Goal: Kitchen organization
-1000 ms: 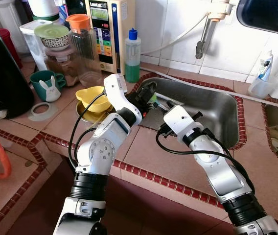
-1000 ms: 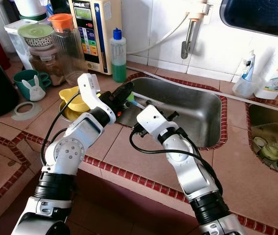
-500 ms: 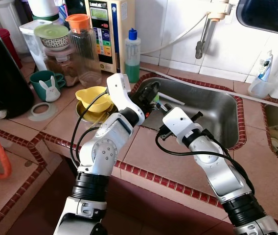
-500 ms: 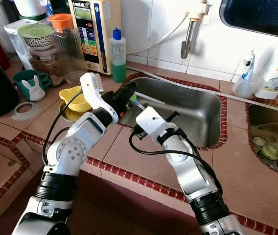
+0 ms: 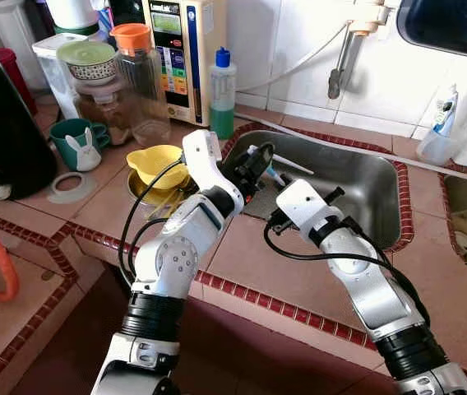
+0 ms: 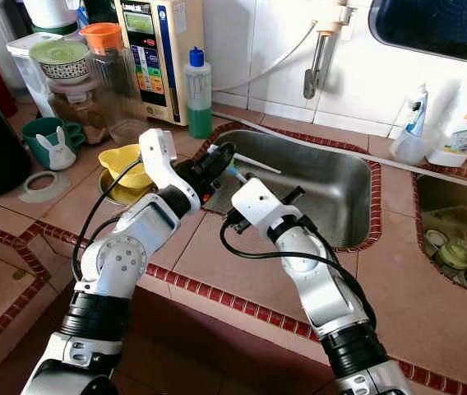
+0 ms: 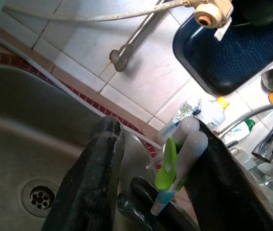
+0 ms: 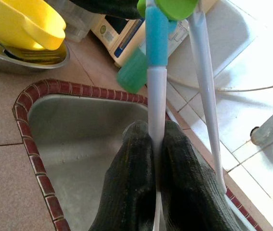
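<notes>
Right end effector (image 8: 155, 159) clamped on training chopsticks; left end effector (image 7: 151, 159) open around them, over sink (image 5: 365, 185).

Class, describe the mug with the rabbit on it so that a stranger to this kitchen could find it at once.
Start at the steel sink and go along the tiled counter toward the robot's left, past the yellow bowl. The teal mug stands in front of the jars, beside the black kettle. Nothing else nearby carries a white rabbit figure with upright ears.
</notes>
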`<state>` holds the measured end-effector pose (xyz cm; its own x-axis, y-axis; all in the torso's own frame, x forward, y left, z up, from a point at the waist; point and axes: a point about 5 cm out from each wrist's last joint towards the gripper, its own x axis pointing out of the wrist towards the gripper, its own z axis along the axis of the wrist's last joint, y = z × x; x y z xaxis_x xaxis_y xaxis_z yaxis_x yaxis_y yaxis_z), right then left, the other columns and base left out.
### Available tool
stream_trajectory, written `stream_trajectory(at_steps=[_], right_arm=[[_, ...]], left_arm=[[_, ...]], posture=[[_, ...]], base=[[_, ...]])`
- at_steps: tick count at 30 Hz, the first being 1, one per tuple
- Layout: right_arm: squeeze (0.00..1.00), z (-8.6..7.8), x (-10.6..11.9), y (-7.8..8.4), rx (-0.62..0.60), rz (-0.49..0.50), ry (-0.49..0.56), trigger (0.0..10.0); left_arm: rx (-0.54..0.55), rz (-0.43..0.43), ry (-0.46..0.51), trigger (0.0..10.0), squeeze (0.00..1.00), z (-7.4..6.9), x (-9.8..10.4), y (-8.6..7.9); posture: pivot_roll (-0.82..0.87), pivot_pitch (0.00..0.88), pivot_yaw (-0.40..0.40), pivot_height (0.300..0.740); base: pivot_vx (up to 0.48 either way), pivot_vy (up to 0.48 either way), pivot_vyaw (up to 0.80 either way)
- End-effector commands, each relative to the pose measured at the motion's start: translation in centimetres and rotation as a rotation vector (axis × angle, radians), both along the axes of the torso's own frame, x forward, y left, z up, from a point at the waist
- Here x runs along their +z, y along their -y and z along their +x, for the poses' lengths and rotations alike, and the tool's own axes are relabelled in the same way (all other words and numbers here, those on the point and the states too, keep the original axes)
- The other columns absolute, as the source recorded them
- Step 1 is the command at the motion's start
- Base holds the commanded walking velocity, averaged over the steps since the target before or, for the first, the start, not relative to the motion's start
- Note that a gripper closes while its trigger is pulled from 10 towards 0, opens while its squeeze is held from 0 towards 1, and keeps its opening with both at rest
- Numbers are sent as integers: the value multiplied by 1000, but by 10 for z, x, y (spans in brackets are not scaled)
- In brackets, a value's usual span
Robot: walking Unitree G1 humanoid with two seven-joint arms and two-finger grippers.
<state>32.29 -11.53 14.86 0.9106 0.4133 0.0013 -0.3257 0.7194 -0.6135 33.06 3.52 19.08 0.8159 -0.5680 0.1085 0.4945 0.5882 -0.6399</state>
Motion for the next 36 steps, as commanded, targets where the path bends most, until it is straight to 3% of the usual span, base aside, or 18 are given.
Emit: stream_trajectory(at_steps=[1,12,21,22,23,24,28,31,32,33,36], right_arm=[[0,5,4,9,-37,-5,22,0],[0,24,-6,32,-84,-114,-12,0],[0,40,-18,56,-138,-107,-123,0],[0,42,-20,61,-158,-107,-141,4510],[0,42,-20,61,-158,-107,-141,4510],[0,45,-21,71,-208,-86,-173,10000],[0,50,-25,88,-308,-81,-229,10000],[0,52,-24,96,-355,12,-256,10000],[788,52,-25,97,-360,15,-261,10000],[1000,52,-26,98,-366,26,-274,10000],[1000,51,-32,99,-378,49,-317,10000]], left_arm=[[-47,-34,-44,10000,1000,-8,-6,18],[-15,57,-13,10000,1000,-11,-13,3],[-18,121,36,10000,1000,-16,-15,-1],[-15,129,37,10000,1000,-17,-16,-3],[-15,129,37,10000,1000,-17,-16,-3],[-7,146,34,10000,1000,-19,-19,-7],[10,173,31,10000,1000,-21,-23,-14],[13,222,42,10000,1000,-24,-28,-19],[13,235,47,10000,1000,-24,-29,-20],[12,253,55,10000,1000,-25,-31,-20],[9,277,64,10000,1000,-26,-33,-21]], posture=[[57,0,19,740],[87,0,13,740],[117,0,4,740],[117,0,4,740],[117,0,4,740],[126,0,0,740],[132,0,-1,740],[139,0,0,740],[140,0,0,740],[140,0,-1,740],[143,0,-3,740]], base=[[0,0,0],[0,0,0],[0,0,0],[0,0,0],[0,0,0],[0,0,0],[0,0,0],[0,0,0],[0,0,0],[0,0,0],[0,0,0]])
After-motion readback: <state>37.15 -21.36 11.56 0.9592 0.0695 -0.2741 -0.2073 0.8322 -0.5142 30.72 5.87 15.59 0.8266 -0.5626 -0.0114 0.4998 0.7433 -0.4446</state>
